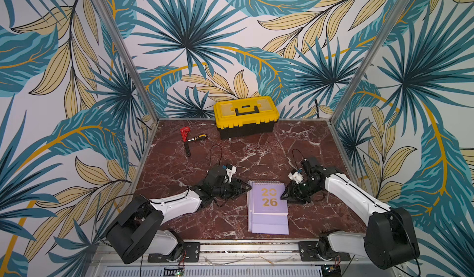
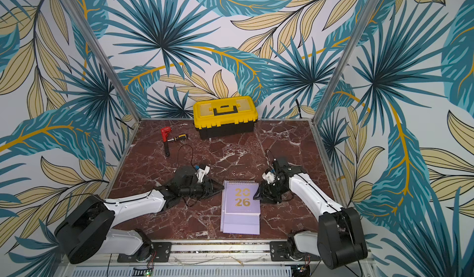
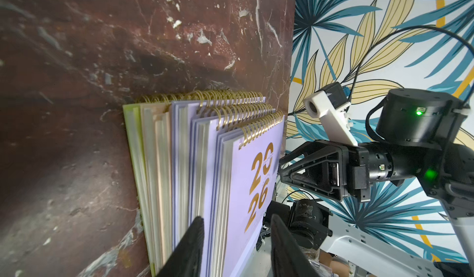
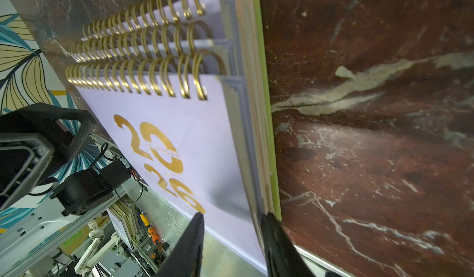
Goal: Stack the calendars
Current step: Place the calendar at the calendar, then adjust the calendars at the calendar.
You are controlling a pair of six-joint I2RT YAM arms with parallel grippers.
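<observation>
The calendars (image 1: 269, 198) lie piled on the worktop (image 1: 256, 155) between the left jaws and right jaws. Both stand parted astride opposite edges, clamping nothing, probably squaring the pile.

Both top views are lit evenly and softly. In the right wrist view, a grey shadow is cast on the calendars (image 4: 179, 134) just ahead of the right gripper (image 4: 233, 215). Beside it, the table (image 4: 372, 160) is blurred and streaked with pale glare, and the fingertips (image 4: 189, 245) are defocused.
</observation>
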